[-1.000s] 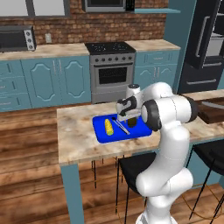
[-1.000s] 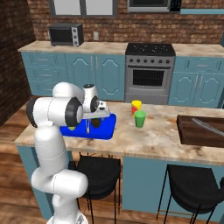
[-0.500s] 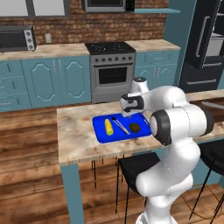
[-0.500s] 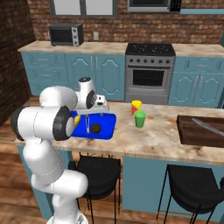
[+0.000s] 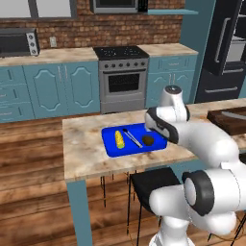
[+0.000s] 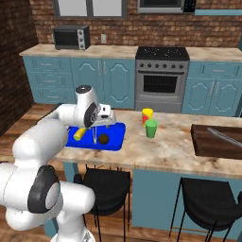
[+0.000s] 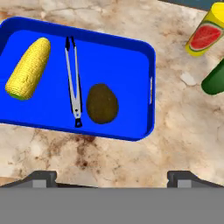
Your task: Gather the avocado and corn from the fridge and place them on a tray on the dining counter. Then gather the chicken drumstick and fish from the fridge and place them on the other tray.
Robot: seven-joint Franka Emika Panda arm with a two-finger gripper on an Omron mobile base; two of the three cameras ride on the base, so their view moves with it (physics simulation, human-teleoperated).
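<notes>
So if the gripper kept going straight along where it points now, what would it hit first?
Probably the blue tray, near the avocado and the tongs. The open jaws hang above it, though exact depth is hard to judge.

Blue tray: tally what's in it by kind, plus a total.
Blue tray contents:
corn: 1
avocado: 1
tongs: 1
Total: 3

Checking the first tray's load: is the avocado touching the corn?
No, the tongs lie between the avocado and the corn.
</notes>
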